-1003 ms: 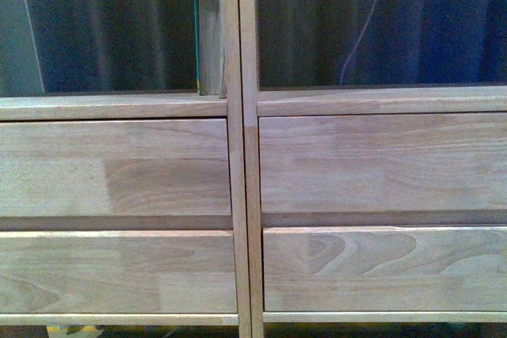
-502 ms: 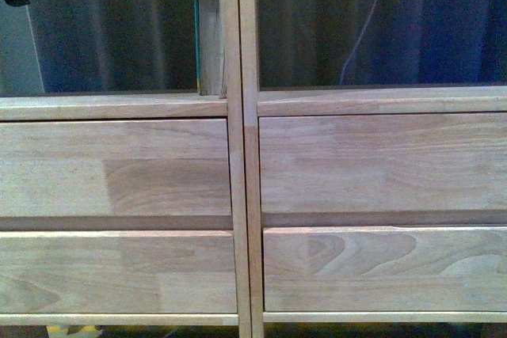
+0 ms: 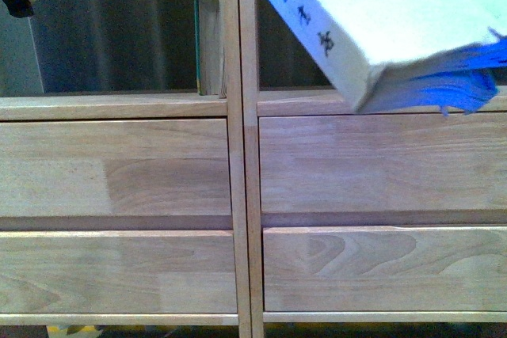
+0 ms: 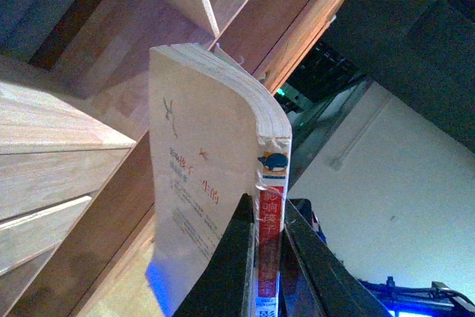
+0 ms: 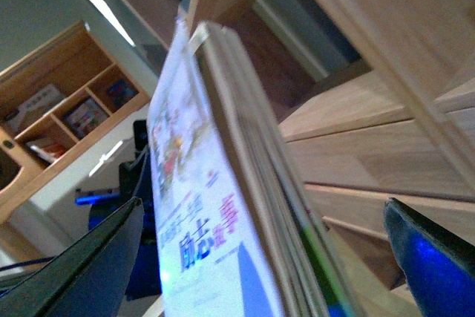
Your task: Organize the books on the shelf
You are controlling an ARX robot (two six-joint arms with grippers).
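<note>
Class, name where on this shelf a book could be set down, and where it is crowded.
Free: the right open compartment, bordered by the centre post and the ledge below. Crowded: the right end of the left compartment, where books stand by the centre post.

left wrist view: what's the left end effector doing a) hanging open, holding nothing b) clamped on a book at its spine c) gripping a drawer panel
b: the left end effector is closed on the book, one finger on each side of its red spine.
</note>
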